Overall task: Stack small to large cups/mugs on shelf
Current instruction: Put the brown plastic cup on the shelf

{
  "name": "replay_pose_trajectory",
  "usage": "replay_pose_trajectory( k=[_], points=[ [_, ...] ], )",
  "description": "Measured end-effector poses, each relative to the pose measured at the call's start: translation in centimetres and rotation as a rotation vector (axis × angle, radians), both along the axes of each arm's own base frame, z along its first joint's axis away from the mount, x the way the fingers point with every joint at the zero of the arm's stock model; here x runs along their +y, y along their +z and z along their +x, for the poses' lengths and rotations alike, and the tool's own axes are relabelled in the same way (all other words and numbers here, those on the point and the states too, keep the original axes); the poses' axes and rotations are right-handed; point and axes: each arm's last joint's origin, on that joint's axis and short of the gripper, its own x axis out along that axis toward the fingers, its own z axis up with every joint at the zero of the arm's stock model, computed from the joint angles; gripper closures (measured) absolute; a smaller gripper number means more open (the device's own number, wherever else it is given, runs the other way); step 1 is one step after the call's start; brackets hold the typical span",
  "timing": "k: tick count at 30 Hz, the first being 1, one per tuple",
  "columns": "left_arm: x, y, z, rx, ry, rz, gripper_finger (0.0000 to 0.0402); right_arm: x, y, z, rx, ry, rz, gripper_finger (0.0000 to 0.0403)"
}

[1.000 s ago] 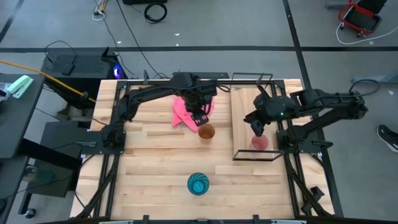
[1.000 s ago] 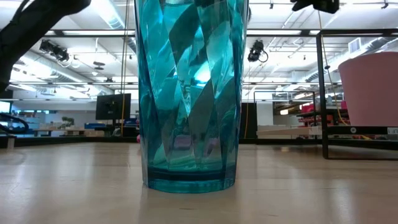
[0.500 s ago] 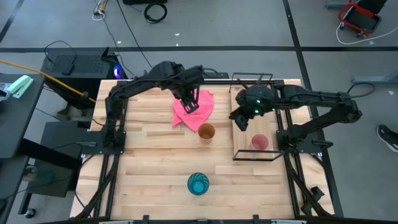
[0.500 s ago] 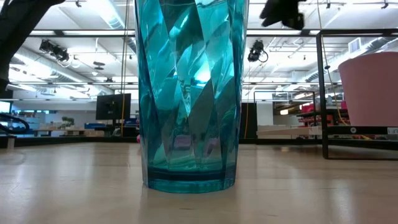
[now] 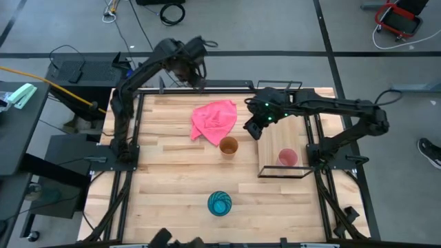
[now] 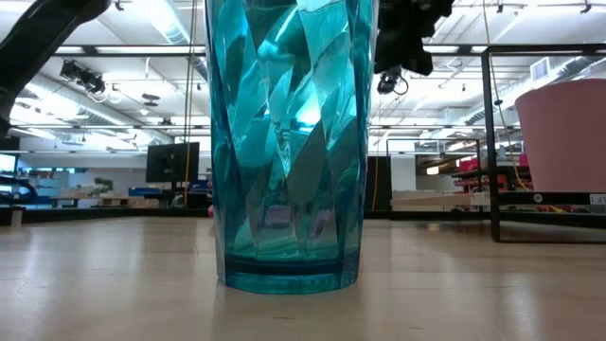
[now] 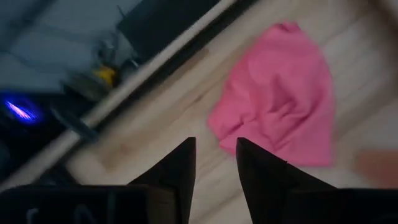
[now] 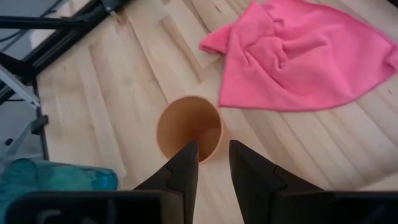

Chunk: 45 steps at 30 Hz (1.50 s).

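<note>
Both arms have swung away: left tool (image 5: 195,74) retreats to the tabletop's (image 5: 165,186) far edge, right tool (image 8: 208,163), fingers slightly apart and empty, hovers over the orange cup (image 8: 189,127). Pink cup (image 5: 287,158) sits on the shelf (image 5: 272,114), teal cup (image 5: 220,203) waits up front. Risk: this narrow gap clips the rim and tips it.

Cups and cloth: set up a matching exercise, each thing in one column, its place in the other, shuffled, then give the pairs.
Things:
1. pink cup
2. orange cup
3. teal cup
4. cloth

Places:
A. alone near the table's front edge
B. on the shelf
C. spread out towards the table's back
D. on the table, by the cloth's front corner

Pairs: 1-B, 2-D, 3-A, 4-C
</note>
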Motion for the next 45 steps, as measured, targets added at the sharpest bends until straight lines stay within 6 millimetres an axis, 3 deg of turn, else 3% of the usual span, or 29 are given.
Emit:
replay_pose_trajectory(
  k=[3, 7, 11, 15, 23, 26, 30, 33, 35, 40, 45],
  points=[
    [-0.3, 0.0, 0.2, -0.12, 0.023, -0.165, 0.0283, 0.0, -0.1, 0.1, 0.003, 0.006, -0.002, 0.0304],
    [-4.5, 0.7, 2.1, -0.145, -0.163, -0.196, 0.0292, 0.0, 0.1, -0.1, -0.006, 0.015, -0.01, 0.0304],
    [-8.1, 2.4, 2.2, -0.16, -0.236, -0.144, 0.03, 0.2, 0.5, -0.5, -0.017, 0.018, -0.013, 0.0304],
    [-12.1, 5.2, 0.6, -0.235, -0.256, -0.104, 0.0306, 0.5, 0.8, -0.8, -0.026, 0.031, -0.017, 0.0304],
    [-17.7, 11.8, -6.1, -0.46, -0.199, 0.206, 0.0319, 1.6, 1.0, -0.8, -0.038, 0.077, -0.021, 0.0304],
    [-19.1, 14.3, -7.3, -0.648, -0.123, 0.375, 0.0319, 2.0, 1.0, -0.7, -0.036, 0.093, -0.02, 0.0304],
    [-20.9, 16.7, -7.2, -0.852, -0.24, 0.463, 0.0323, 2.6, 1.0, -0.7, -0.036, 0.115, -0.017, 0.0304],
    [-21.9, 16.6, -5.5, -0.886, -0.377, 0.439, 0.0331, 3.1, 1.0, -0.6, -0.037, 0.128, -0.012, 0.0304],
    [-22.0, 15.4, -3.9, -0.823, -0.398, 0.42, 0.0337, 3.4, 1.0, -0.6, -0.037, 0.138, -0.01, 0.0304],
    [-21.4, 11.7, -0.3, -0.604, -0.326, 0.408, 0.0355, 4.3, 1.0, -0.6, -0.034, 0.153, 0.006, 0.0304],
    [-20.5, 10.0, 0.7, -0.513, -0.211, 0.389, 0.0373, 5.2, 1.0, -0.6, -0.025, 0.17, 0.025, 0.0304]
  ],
)
